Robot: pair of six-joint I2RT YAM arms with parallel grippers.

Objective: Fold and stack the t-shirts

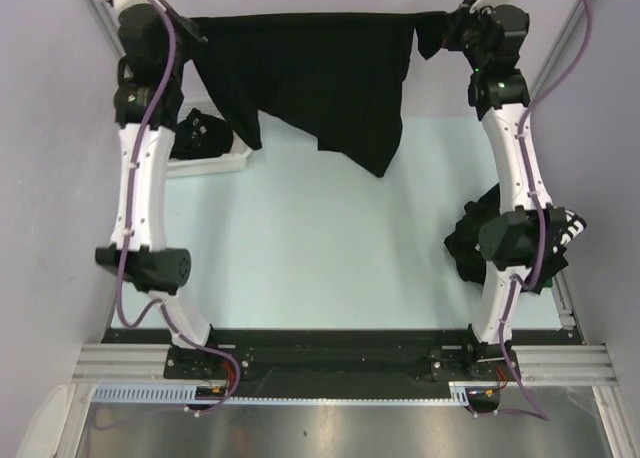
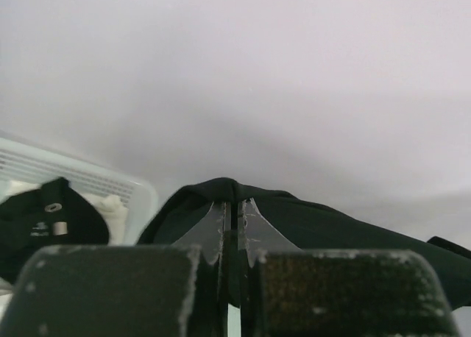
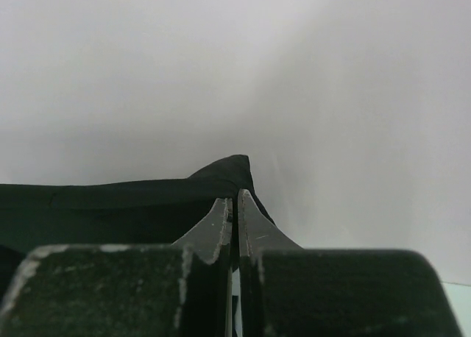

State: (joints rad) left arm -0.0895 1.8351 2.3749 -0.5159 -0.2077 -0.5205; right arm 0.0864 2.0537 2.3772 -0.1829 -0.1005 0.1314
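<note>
Nearest each wrist lens are its own fingers, pressed together on black cloth. The left gripper (image 2: 234, 204) pinches a raised fold of the shirt (image 2: 316, 223), and the right gripper (image 3: 235, 199) pinches another edge of it, with the fabric running off to the left. Only the overhead view shows the whole garment. It hangs at the far end of the table (image 1: 330, 258), pulled taut along its top edge between the two raised arms. Its body droops in uneven points, the longest just right of centre. Whether that point touches the table I cannot tell. The side that shows is plain black. The wrist views face a pale wall and show none of this sag. On the table's right side lies a crumpled heap of shirts (image 1: 465, 243), partly hidden behind the right arm, with white lettering at its right edge. At far left sits a white basket (image 1: 215, 163) holding another black garment (image 1: 200, 133). The left arm covers part of it from above, while the left wrist view shows its slotted wall.
</note>
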